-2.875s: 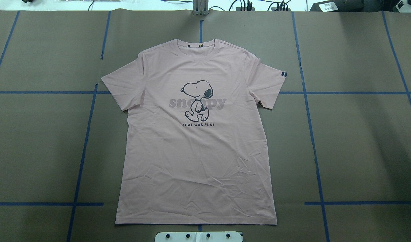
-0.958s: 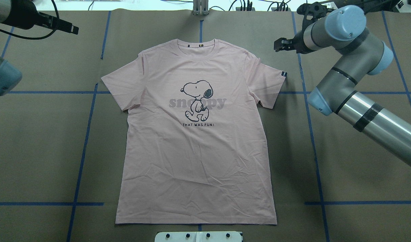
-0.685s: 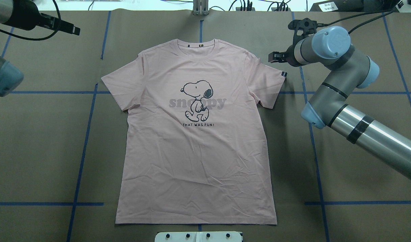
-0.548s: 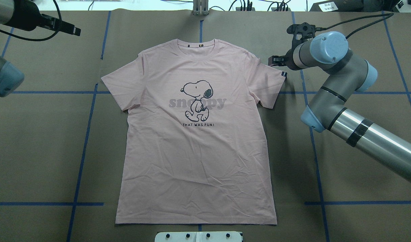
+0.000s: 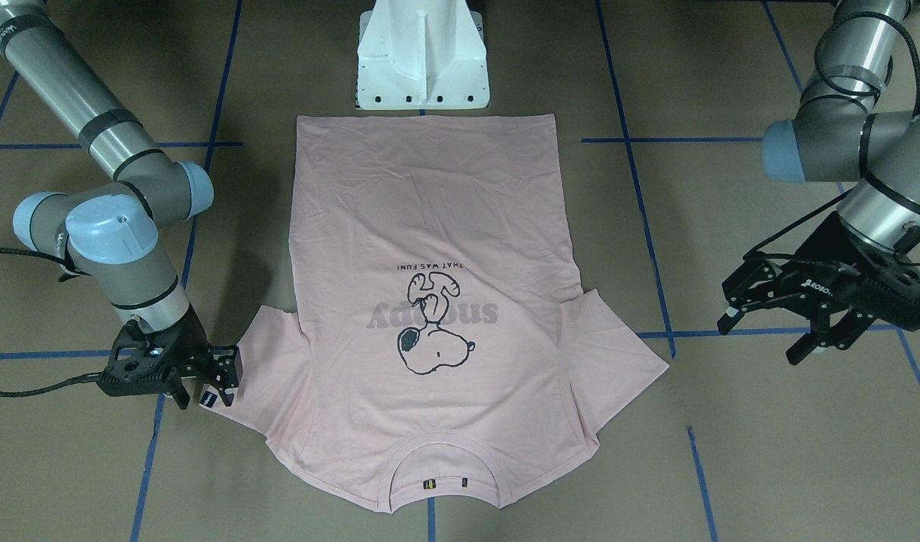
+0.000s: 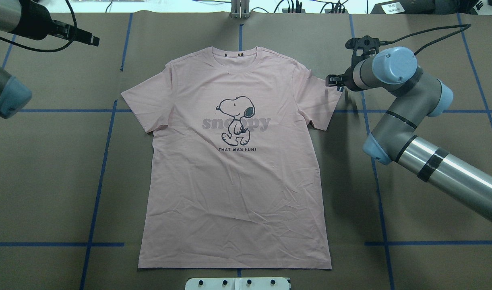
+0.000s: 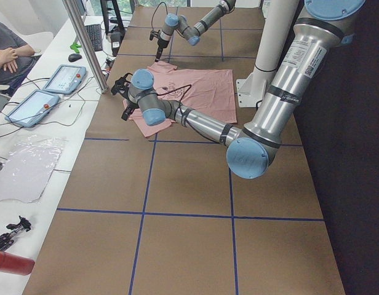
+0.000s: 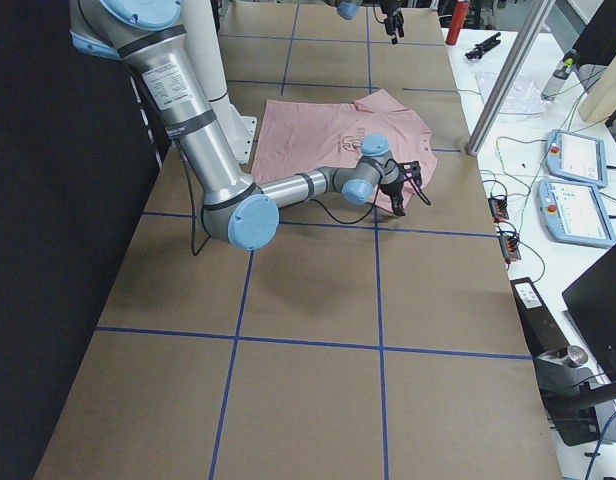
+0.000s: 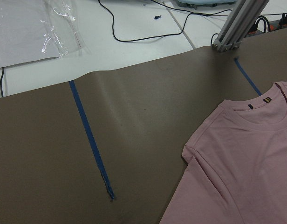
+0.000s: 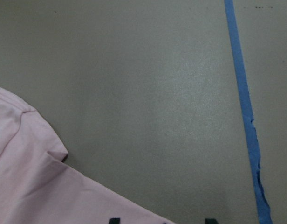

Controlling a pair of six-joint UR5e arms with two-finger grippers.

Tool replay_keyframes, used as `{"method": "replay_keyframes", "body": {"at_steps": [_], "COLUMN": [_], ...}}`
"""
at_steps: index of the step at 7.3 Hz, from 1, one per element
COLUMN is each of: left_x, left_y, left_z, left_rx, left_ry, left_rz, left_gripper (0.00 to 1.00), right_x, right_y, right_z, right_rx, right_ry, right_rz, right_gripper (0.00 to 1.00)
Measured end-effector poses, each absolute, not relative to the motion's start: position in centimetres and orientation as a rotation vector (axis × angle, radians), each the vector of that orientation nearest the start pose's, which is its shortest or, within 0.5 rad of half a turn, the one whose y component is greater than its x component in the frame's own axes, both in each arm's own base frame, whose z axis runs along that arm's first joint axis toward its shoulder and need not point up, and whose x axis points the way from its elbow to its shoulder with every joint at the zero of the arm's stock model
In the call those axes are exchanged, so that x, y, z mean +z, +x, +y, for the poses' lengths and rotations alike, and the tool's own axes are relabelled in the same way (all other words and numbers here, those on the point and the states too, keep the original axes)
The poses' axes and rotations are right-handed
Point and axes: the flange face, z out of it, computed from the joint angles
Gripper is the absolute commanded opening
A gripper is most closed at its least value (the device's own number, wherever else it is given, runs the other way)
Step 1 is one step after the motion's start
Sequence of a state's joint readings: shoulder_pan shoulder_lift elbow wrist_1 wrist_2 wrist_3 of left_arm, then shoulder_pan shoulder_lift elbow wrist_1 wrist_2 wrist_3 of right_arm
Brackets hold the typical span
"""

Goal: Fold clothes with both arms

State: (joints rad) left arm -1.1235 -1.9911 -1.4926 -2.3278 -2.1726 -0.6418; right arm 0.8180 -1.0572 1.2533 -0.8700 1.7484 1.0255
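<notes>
The pale pink Snoopy T-shirt (image 6: 234, 169) lies flat and face up on the brown paper, collar away from the robot, both sleeves spread. My right gripper (image 6: 331, 81) is open, low at the outer corner of the shirt's right sleeve, next to the small sleeve tag; it also shows in the front view (image 5: 226, 375). In the right wrist view the sleeve (image 10: 36, 186) lies at lower left with the two fingertips (image 10: 114, 220) apart at the bottom edge. My left gripper (image 5: 761, 339) is open and empty, raised off to the side of the left sleeve (image 5: 618, 361); it also shows overhead (image 6: 94, 39).
The white pedestal base (image 5: 422, 60) stands at the shirt's hem. Blue tape lines (image 6: 97, 193) cross the paper. A metal post (image 6: 240, 10) stands beyond the collar. Tablets (image 7: 39, 104) and cables lie on the white bench past the far edge.
Both arms have come into view since the earliest frame. My right gripper has moved down and in to the right sleeve's corner. My left gripper has moved down and well in toward the shirt.
</notes>
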Motion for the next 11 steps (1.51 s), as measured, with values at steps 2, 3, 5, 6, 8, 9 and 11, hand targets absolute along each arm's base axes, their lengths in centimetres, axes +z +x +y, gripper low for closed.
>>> {"method": "replay_keyframes", "body": {"at_steps": [2,3,5,6,8,9,11], "left_x": [36.8,36.9,36.9,36.9,37.0,37.0,37.1], "left_y": [21.7,21.7,21.7,21.7,21.7,21.7,21.7], "left_z": [-62.9,-62.9,-62.9,-62.9,-62.9,-62.9,-62.8], "left_rx": [0.159,0.159,0.159,0.159,0.159,0.159,0.16], "left_ry": [0.627,0.626,0.625,0.625,0.624,0.625,0.625], "left_rz": [1.007,1.007,1.007,1.007,1.006,1.006,1.006], "left_gripper": [1.0,1.0,1.0,1.0,1.0,1.0,1.0], "right_x": [44.1,44.2,44.5,44.8,45.1,45.1,44.7], "right_y": [-41.9,-42.0,-42.2,-42.3,-42.5,-42.6,-42.7], "right_z": [-61.1,-61.1,-60.8,-60.7,-60.7,-60.7,-60.9], "right_rx": [0.172,0.171,0.168,0.167,0.17,0.171,0.176], "right_ry": [0.43,0.427,0.421,0.419,0.421,0.422,0.425], "right_rz": [-0.796,-0.793,-0.787,-0.783,-0.774,-0.773,-0.779], "right_gripper": [0.62,0.61,0.58,0.57,0.0,0.0,0.0]}}
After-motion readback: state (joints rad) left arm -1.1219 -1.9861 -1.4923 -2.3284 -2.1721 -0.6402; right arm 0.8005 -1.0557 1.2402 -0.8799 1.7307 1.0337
